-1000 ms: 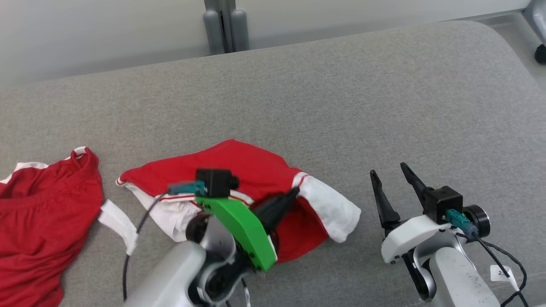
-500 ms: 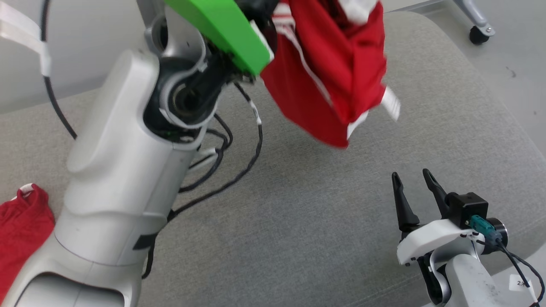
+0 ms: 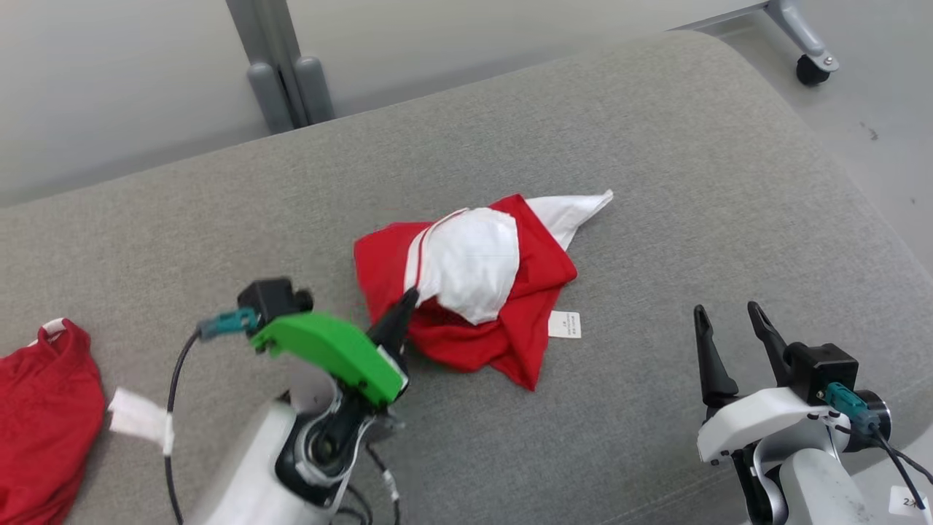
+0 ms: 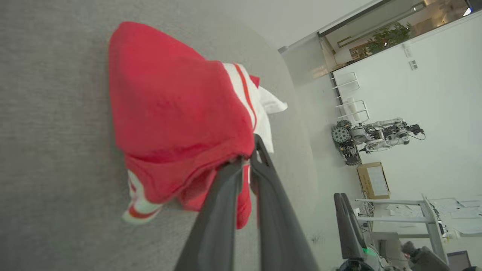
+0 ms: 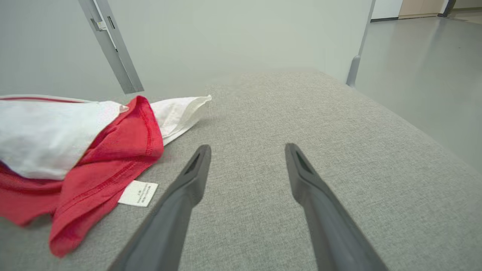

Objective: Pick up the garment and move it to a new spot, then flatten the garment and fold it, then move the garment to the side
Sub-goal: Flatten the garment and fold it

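The crumpled red-and-white garment lies mid-table, its near edge pinched in the clenched left claw, while the right claw rests released well apart; flattening, folding and setting aside seemingly remain.

Two garments on one grey table: one red-and-white garment and one red garment. Two grippers, a left gripper and a right gripper, each with two dark fingers. One white label. One castor. One grey post. One cardboard box. One other robot.
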Robot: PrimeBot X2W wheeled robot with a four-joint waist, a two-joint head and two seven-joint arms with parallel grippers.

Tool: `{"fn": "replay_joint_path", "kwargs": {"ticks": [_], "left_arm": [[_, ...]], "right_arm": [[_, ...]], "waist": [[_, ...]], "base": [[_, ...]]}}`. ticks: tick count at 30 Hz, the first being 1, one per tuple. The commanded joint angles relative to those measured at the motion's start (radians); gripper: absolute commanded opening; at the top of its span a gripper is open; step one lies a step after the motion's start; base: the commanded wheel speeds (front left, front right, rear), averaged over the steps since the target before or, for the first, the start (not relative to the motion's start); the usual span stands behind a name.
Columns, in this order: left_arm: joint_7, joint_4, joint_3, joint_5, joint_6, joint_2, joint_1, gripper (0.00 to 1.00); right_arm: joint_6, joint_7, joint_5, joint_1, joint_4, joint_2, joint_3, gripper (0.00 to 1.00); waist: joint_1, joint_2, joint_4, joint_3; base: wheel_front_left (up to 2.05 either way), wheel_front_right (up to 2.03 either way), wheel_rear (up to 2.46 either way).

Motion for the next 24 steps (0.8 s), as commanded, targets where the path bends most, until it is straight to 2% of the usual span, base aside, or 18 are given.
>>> {"fn": "replay_joint_path", "kwargs": {"ticks": [1, 3, 5, 6, 7, 8, 10, 13, 18, 20, 24], "left_arm": [[-0.05, 0.014, 0.004, 0.036, -0.016, 0.028, 0.034, 0.0], [-0.125, 0.029, 0.001, 0.082, -0.036, 0.046, 0.075, 0.0], [-0.203, 0.039, 0.019, 0.124, -0.033, 0.066, 0.098, 0.0], [-0.237, 0.044, 0.024, 0.152, -0.025, 0.084, 0.101, 0.09], [-0.278, 0.051, 0.019, 0.197, -0.014, 0.105, 0.098, 0.71], [-0.307, 0.054, 0.015, 0.222, -0.007, 0.112, 0.095, 1.0], [-0.359, 0.049, 0.004, 0.271, -0.001, 0.116, 0.091, 1.0], [-0.436, 0.021, -0.027, 0.402, 0.032, 0.156, 0.075, 1.0], [-0.47, -0.071, -0.112, 0.613, 0.099, 0.163, 0.118, 1.0], [-0.468, -0.086, -0.158, 0.648, 0.108, 0.153, 0.15, 1.0], [-0.403, -0.049, -0.228, 0.646, 0.09, 0.108, 0.154, 1.0]], "right_arm": [[-0.002, 0.0, -0.006, 0.0, -0.005, -0.001, 0.003, 1.0], [-0.002, 0.0, -0.009, -0.003, -0.006, -0.001, 0.003, 1.0], [-0.002, 0.0, -0.008, 0.0, -0.003, -0.001, 0.005, 1.0], [-0.002, 0.0, -0.009, 0.003, -0.002, -0.001, 0.007, 1.0], [-0.002, 0.0, -0.007, 0.006, 0.0, -0.001, 0.01, 1.0], [-0.002, 0.0, -0.004, 0.009, 0.002, -0.001, 0.014, 1.0], [-0.002, 0.0, 0.001, 0.012, 0.006, -0.001, 0.024, 1.0], [-0.002, 0.0, 0.005, 0.009, 0.009, -0.002, 0.031, 1.0], [-0.002, 0.0, -0.002, 0.0, 0.009, -0.002, 0.032, 1.0], [-0.002, 0.0, -0.007, -0.001, 0.006, -0.002, 0.028, 1.0], [-0.002, 0.0, -0.015, -0.003, 0.004, -0.002, 0.022, 1.0]], "waist": [[0.0, 0.0, 0.038, 0.03], [0.0, 0.0, 0.055, 0.036], [0.0, 0.0, 0.073, 0.039], [0.0, 0.0, 0.082, 0.039], [0.0, 0.0, 0.092, 0.04], [0.0, 0.0, 0.099, 0.039], [0.0, 0.0, 0.112, 0.038], [0.0, 0.0, 0.124, 0.036], [0.0, 0.0, 0.129, 0.038], [0.0, 0.0, 0.13, 0.042], [0.0, 0.0, 0.129, 0.055]], "base": [[0.0, 0.0, 0.0], [0.0, 0.0, 0.0], [0.0, 0.0, 0.0], [0.0, 0.0, 0.0], [0.0, 0.0, 0.0], [0.0, 0.0, 0.0], [0.0, 0.0, 0.0], [0.0, 0.0, 0.0], [0.0, 0.0, 0.0], [0.0, 0.0, 0.0], [0.0, 0.0, 0.0]]}}
